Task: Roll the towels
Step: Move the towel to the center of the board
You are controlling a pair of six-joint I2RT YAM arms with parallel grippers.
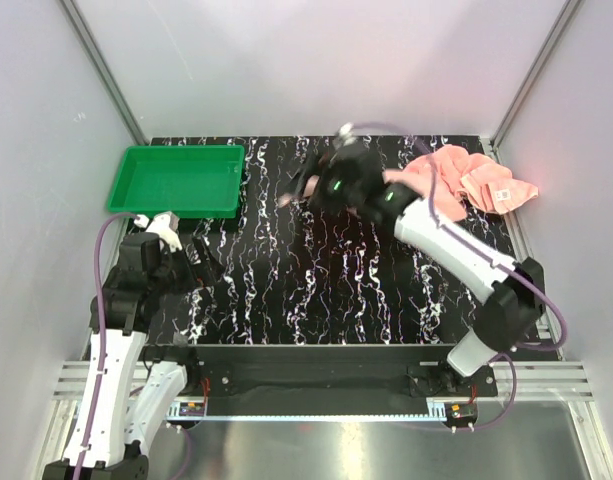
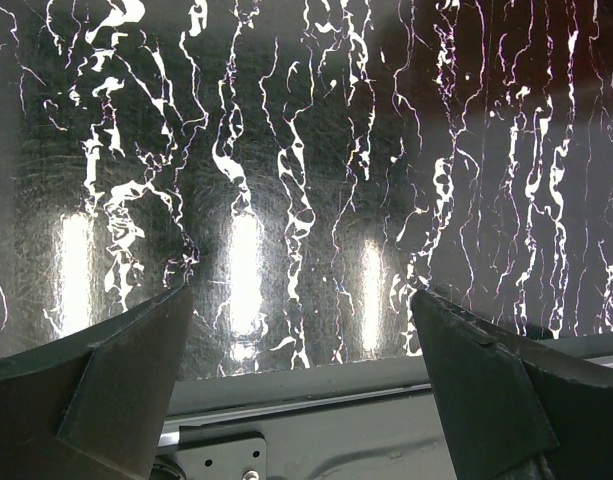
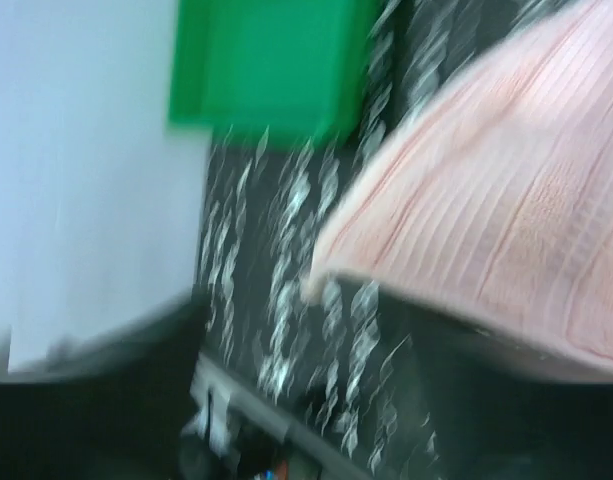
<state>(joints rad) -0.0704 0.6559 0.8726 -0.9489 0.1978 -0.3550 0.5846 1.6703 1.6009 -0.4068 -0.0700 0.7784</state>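
The towels lie in a crumpled salmon-pink heap at the table's far right corner, with a white label showing. My right arm reaches across to the far middle, and its gripper is motion-blurred. In the right wrist view a striped pink towel fills the upper right, just above the right finger. I cannot tell whether it touches the finger. The right gripper has its jaws apart, with bare table showing between them. My left gripper is wide open and empty, raised over the near-left table.
A green tray sits empty at the far left. The table top is black with white marbling. A metal rail runs along the near edge, under my left gripper. White walls enclose the table on three sides.
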